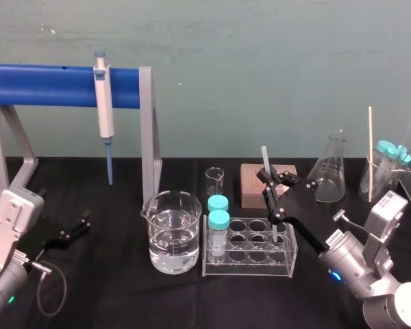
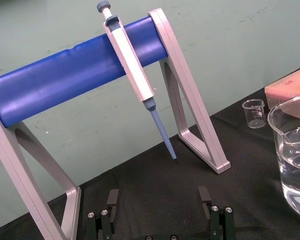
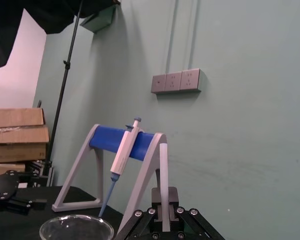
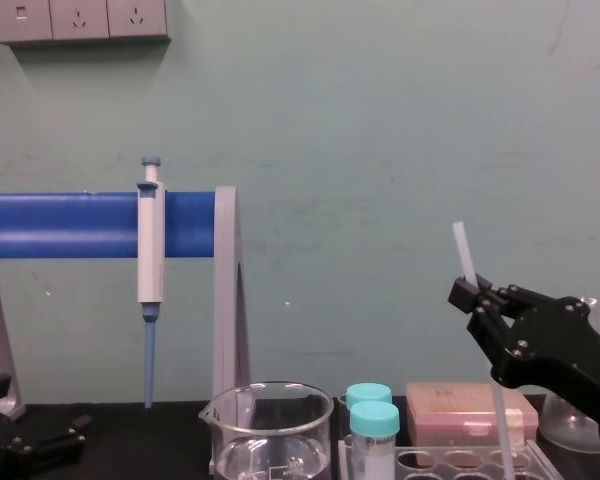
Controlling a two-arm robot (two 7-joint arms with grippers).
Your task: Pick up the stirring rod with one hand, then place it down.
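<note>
The stirring rod (image 1: 265, 159) is a thin translucent white stick standing nearly upright over the clear tube rack (image 1: 250, 255). My right gripper (image 1: 268, 180) is shut on it a little below its top end. In the chest view the stirring rod (image 4: 464, 250) sticks up out of the right gripper (image 4: 472, 290), and its lower part runs down into the rack (image 4: 460, 462). The right wrist view has the stirring rod (image 3: 163, 165) rising between the black fingers. My left gripper (image 1: 82, 225) rests low at the table's left, and the left wrist view shows this gripper (image 2: 158, 200) open with nothing in it.
A beaker of water (image 1: 171, 233) stands left of the rack, which holds two teal-capped tubes (image 1: 218, 221). Behind are a small beaker (image 1: 214, 180), a pink box (image 1: 250, 185) and a conical flask (image 1: 329, 175). A pipette (image 1: 104, 103) hangs on the blue-barred stand (image 1: 48, 84).
</note>
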